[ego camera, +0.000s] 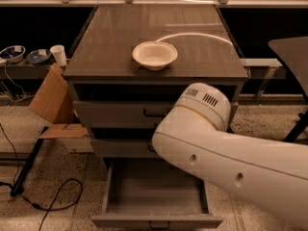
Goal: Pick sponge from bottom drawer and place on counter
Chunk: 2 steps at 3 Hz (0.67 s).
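Tool — perhaps behind arm [231, 162], drawer [154, 192] open

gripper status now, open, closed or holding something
Gripper: not in view; the white arm crosses in front of the open bottom drawer, so its state cannot be told.

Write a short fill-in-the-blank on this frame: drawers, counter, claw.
The bottom drawer stands ___.
The two upper drawers are ___.
On the counter sits a white ___.
The claw is ___ from view, somewhere behind the white arm.
Missing: open; shut; bowl; hidden.
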Motion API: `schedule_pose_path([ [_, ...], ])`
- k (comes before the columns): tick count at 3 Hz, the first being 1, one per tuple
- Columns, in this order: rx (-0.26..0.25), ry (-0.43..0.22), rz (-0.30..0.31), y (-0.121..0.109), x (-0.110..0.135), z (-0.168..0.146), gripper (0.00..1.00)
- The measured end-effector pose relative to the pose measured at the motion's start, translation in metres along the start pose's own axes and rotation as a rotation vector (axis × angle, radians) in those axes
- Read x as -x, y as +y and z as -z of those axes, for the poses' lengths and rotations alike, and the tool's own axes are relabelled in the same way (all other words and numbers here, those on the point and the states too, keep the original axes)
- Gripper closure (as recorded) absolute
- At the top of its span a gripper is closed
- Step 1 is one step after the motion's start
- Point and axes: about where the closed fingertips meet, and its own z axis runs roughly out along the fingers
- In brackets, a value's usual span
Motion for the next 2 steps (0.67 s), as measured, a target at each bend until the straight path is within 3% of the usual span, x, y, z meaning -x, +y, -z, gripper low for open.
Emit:
schedule_pose_path([
  [2, -0.060, 0.031, -0.075, -0.044, -0.034, 0.047, 1.00],
])
